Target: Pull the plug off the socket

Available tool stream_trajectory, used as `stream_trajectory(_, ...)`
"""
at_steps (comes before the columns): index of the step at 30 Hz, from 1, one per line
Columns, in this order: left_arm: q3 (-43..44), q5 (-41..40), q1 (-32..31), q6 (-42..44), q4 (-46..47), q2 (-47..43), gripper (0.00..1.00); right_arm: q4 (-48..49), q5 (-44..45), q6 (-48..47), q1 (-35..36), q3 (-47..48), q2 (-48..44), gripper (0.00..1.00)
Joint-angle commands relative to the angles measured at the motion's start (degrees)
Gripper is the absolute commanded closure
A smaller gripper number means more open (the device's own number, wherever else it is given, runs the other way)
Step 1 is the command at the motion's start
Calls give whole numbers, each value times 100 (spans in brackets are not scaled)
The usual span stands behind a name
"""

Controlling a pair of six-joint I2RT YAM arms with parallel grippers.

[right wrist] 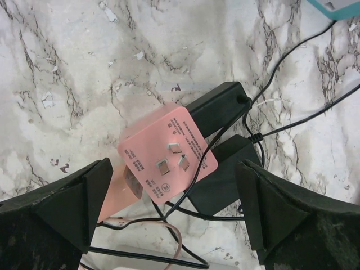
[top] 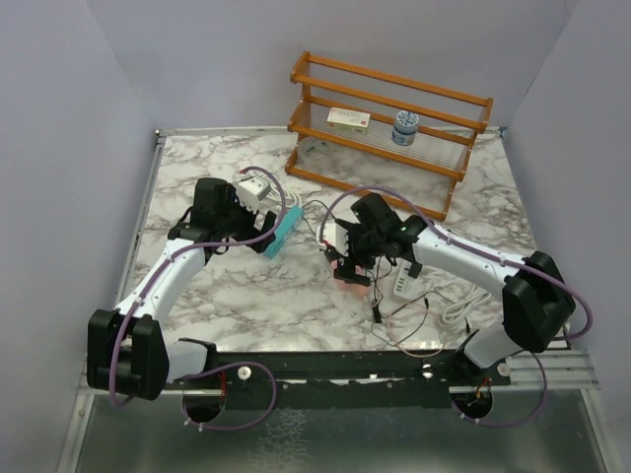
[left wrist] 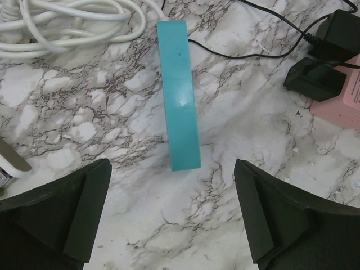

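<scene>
A pink socket adapter (right wrist: 169, 154) lies on the marble table with its three metal prongs facing up. Two black plugs, one (right wrist: 216, 104) and another (right wrist: 225, 169), sit against its far side, their thin black cords crossing it. My right gripper (right wrist: 174, 169) is open and hovers straddling the adapter, touching nothing; in the top view the right gripper (top: 350, 258) is over the pink adapter (top: 353, 281). My left gripper (left wrist: 172, 191) is open and empty just short of a teal block (left wrist: 180, 95). In the top view the left gripper (top: 258, 222) is beside the teal block (top: 281, 235).
A white cube socket (top: 254, 187) and coiled white cable (left wrist: 67, 25) lie behind the left gripper. A white power strip (top: 406, 284) and loose cords lie right of the adapter. A wooden rack (top: 385, 128) with a box and a jar stands at the back.
</scene>
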Motion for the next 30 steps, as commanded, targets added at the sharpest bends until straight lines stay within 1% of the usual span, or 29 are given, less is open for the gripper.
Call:
stream_trajectory(1,-50,-128,-5,-24,90,32,1,682,130,492,8,-341,-311,0)
stream_trajectory(4,-43,-151,-5,-25,99,77,1,1106,330,781,98,-528,-376,0)
stream_trajectory(9,-32,-154,-5,-24,99,111,1,1830,1253,1023,326,-800,-206,0)
stream_trajectory(13,-54,-186,-5,-10,125,121,1,2095,1745,1076,440,-891,-134,0)
stream_trajectory(17,-66,-194,-5,-1,125,123,1,2115,2243,978,447,-1056,-302,0)
stream_trajectory(19,-76,-175,-5,7,143,130,1,2016,2111,925,443,-1156,-471,0)
stream_trajectory(22,-78,-155,-5,10,154,156,1,1873,1415,917,443,-1211,-704,0)
stream_trajectory(24,-70,-155,-5,15,160,191,1,1745,1114,829,444,-1199,-781,0)
stream_trajectory(27,-76,-159,-5,9,157,173,1,1576,888,616,446,-1223,-929,0)
stream_trajectory(30,-101,-187,-5,28,160,143,1,1610,866,541,446,-1331,-1128,0)
